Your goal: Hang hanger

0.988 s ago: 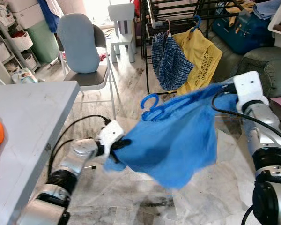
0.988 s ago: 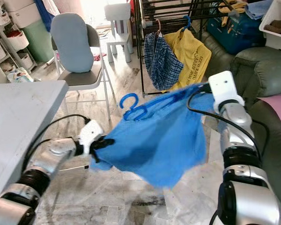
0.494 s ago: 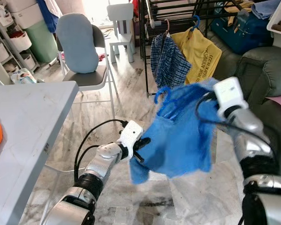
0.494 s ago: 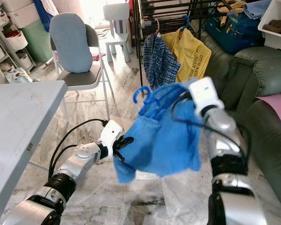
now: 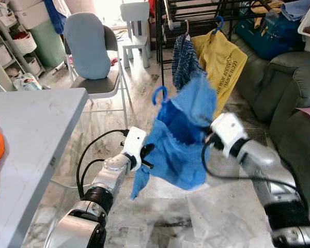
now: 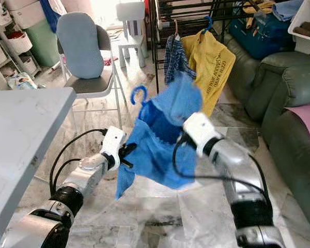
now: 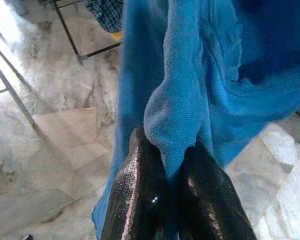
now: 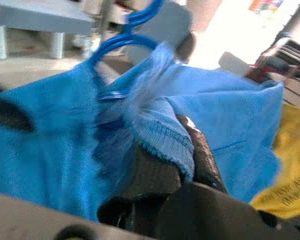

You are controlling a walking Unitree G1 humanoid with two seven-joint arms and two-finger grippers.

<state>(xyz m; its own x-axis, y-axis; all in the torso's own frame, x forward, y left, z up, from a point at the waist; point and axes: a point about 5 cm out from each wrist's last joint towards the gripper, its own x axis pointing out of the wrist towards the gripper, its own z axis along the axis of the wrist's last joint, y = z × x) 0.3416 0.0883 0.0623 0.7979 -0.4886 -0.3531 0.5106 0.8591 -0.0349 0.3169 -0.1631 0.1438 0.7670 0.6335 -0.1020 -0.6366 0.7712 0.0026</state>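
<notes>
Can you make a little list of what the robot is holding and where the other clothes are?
Held: blue cloth on a blue hanger
Left gripper: fingers shut on a fold of the cloth
Right gripper: fingers shut on the cloth's upper edge
Drying rack: behind, holding a checked garment and a yellow shirt
Nearby: grey table, chair

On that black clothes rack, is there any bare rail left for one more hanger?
The black rack already carries a checked garment and a yellow shirt, hung close together. The stretch of rail to the robot's left of the checked garment looks bare. The blue garment, held by both grippers, partly hides the rack's lower part.
</notes>
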